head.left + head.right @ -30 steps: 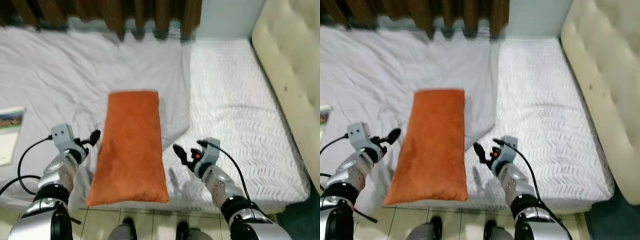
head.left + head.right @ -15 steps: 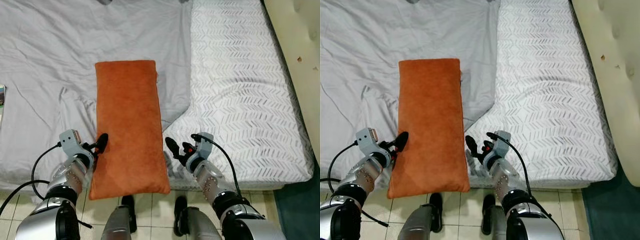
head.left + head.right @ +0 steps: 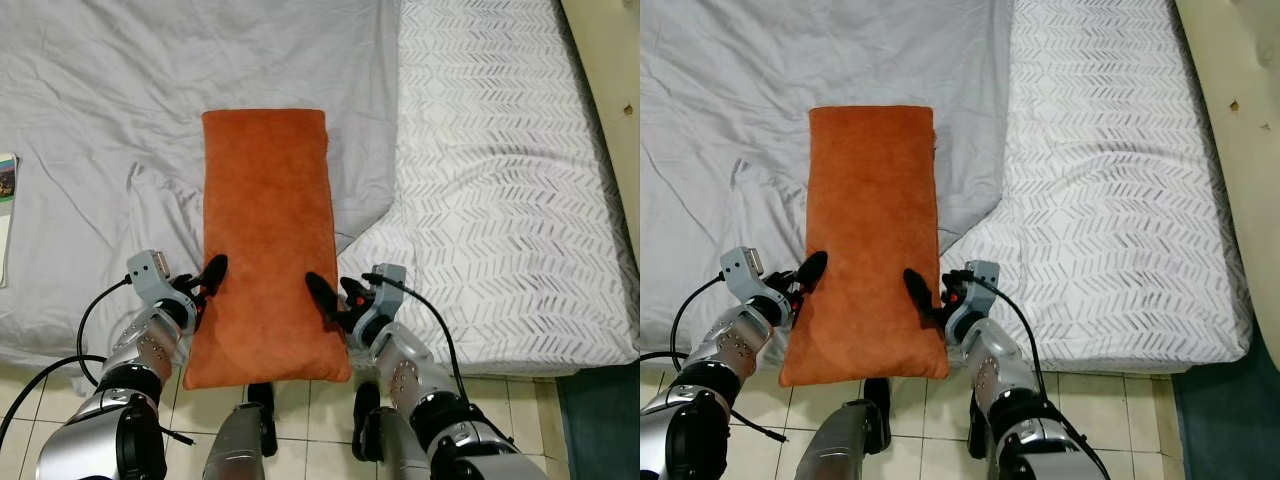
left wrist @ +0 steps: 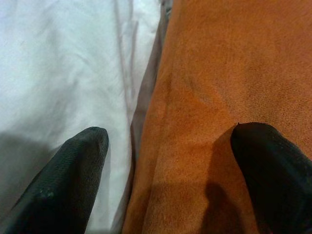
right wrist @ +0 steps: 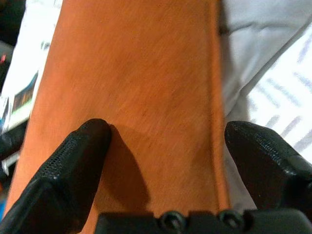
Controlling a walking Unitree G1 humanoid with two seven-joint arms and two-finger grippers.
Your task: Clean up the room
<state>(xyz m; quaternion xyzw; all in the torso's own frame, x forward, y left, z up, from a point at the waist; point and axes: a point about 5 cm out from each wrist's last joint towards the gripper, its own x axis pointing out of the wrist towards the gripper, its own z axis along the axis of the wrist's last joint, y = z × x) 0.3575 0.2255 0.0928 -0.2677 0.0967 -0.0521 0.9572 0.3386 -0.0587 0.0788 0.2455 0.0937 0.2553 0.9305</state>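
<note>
The orange pillow [image 3: 265,240] lies on the bed [image 3: 480,180], long axis running near to far, near end overhanging the edge. Left pincer [image 3: 205,280] and right pincer [image 3: 325,300], both open, straddle its near side edges.

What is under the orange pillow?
The orange pillow lies on a wrinkled grey sheet spread over the mattress; its near end overhangs the edge above the tiled floor. Whatever it covers is hidden.
</note>
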